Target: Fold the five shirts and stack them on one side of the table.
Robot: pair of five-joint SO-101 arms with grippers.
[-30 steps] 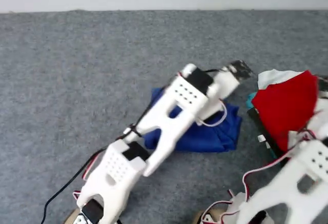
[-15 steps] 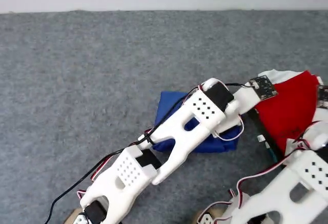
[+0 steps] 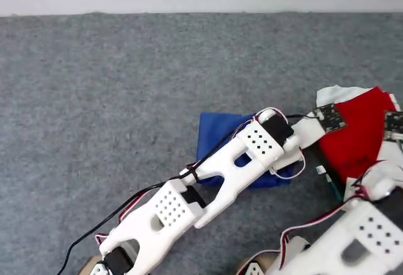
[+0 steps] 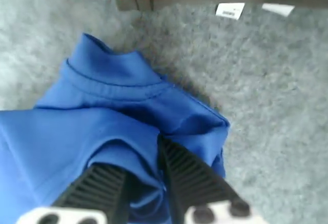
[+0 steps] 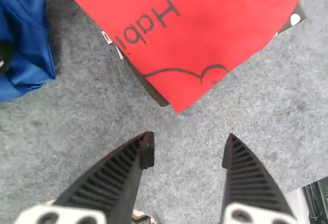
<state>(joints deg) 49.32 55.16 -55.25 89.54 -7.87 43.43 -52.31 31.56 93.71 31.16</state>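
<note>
A folded blue shirt [image 3: 217, 130] lies on the grey table right of centre, its right edge close to the stack. My left arm [image 3: 252, 155] stretches across it from the front left. In the left wrist view my left gripper [image 4: 136, 155] is shut on a bunched fold of the blue shirt [image 4: 77, 116] near its collar. A red shirt [image 3: 356, 133] tops the stack at the right edge, over white [image 3: 337, 92] and dark layers. My right gripper [image 5: 187, 155] hangs open above bare table just off the corner of the red shirt [image 5: 189, 24], holding nothing.
The right arm [image 3: 371, 231] fills the front right corner beside the stack. Grey table surface [image 3: 94, 99] spreads wide to the left and back, ending at a white wall. A black cable [image 3: 94, 231] trails from the left arm's base.
My left arm has swung right toward the red stack, and the blue shirt slid right with it. The right arm has shifted slightly toward the front right.
</note>
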